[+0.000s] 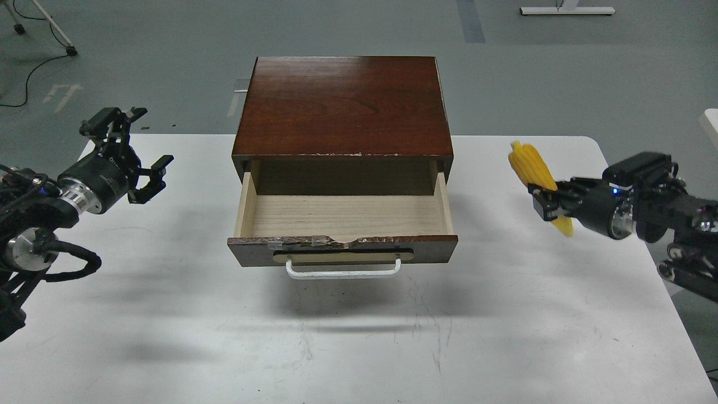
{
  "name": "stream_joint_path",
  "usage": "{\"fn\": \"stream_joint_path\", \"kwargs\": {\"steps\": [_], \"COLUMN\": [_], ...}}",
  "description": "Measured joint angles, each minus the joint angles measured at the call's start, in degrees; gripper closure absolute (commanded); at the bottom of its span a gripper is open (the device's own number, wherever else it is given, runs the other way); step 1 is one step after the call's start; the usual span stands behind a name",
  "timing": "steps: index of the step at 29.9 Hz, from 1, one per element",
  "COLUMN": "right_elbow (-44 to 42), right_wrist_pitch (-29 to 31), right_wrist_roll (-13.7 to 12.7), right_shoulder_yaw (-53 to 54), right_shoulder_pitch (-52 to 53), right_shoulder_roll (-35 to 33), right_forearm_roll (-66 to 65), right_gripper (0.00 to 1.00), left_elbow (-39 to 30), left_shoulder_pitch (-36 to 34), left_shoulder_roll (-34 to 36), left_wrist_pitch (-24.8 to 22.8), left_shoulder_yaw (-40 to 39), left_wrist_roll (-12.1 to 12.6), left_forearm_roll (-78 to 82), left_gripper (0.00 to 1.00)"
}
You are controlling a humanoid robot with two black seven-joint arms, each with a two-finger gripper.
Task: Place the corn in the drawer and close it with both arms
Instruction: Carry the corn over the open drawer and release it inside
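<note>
Your right gripper (547, 203) is clamped on the corn (533, 168), held above the counter (359, 348) right of the pulled-out drawer (342, 216), ready to carry over. Your left gripper (145, 151) waits with fingers apart.

Cabinet (342, 106) sits centre-back on the tabletop (359, 336), its drawer (342, 216) pulled out toward me. My left hand (134, 151) is left of the drawer, above the tabletop. My right hand (547, 202) is well right of it, the corn (533, 165) in its grip.
</note>
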Motion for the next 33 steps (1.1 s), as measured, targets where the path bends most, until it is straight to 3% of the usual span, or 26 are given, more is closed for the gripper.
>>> {"fn": "stream_joint_path", "kwargs": {"steps": [7, 10, 11, 14, 16, 19, 33], "right_elbow": [1.34, 1.08, 0.86, 0.14, -0.63, -1.81, -1.51], "right_wrist_pitch": [-9.01, -9.59, -9.61, -9.67, -9.67, -9.67, -10.43], "right_wrist_roll": [10.2, 12.94, 13.23, 13.56, 13.6, 13.61, 13.61], "right_shoulder_yaw": [-0.35, -0.93, -1.6, -4.53, -6.41, -8.03, -6.09], "right_shoulder_pitch": [15.14, 18.43, 19.17, 21.05, 21.41, 21.24, 19.75], "right_shoulder_roll": [12.7, 17.63, 19.32, 24.62, 26.92, 28.21, 26.66], "right_forearm_roll": [-13.42, -17.46, -18.47, -20.23, -20.5, -20.57, -20.08], "right_gripper": [0.82, 0.76, 0.68, 0.56, 0.41, 0.01, 0.0], "left_elbow": [-0.65, -0.75, -0.76, -0.9, -0.9, -0.89, -0.88], "left_shoulder_pitch": [-0.06, -0.05, -0.03, 0.11, 0.36, 0.98, 1.28], "left_shoulder_roll": [0.49, 1.31, 1.71, 2.68, 3.26, 4.13, 4.71], "left_wrist_pitch": [0.32, 0.37, 0.38, 0.38, 0.29, 0.05, -0.43], "left_shoulder_yaw": [-0.01, 0.0, -0.02, -0.11, -0.17, -0.19, -0.05], "left_wrist_roll": [0.02, 0.01, 0.01, -0.06, -0.09, -0.08, 0.06], "left_forearm_roll": [0.19, 0.19, 0.15, -0.01, -0.12, -0.27, -0.4], "left_gripper": [0.02, 0.02, 0.02, 0.02, 0.02, 0.02, 0.02]}}
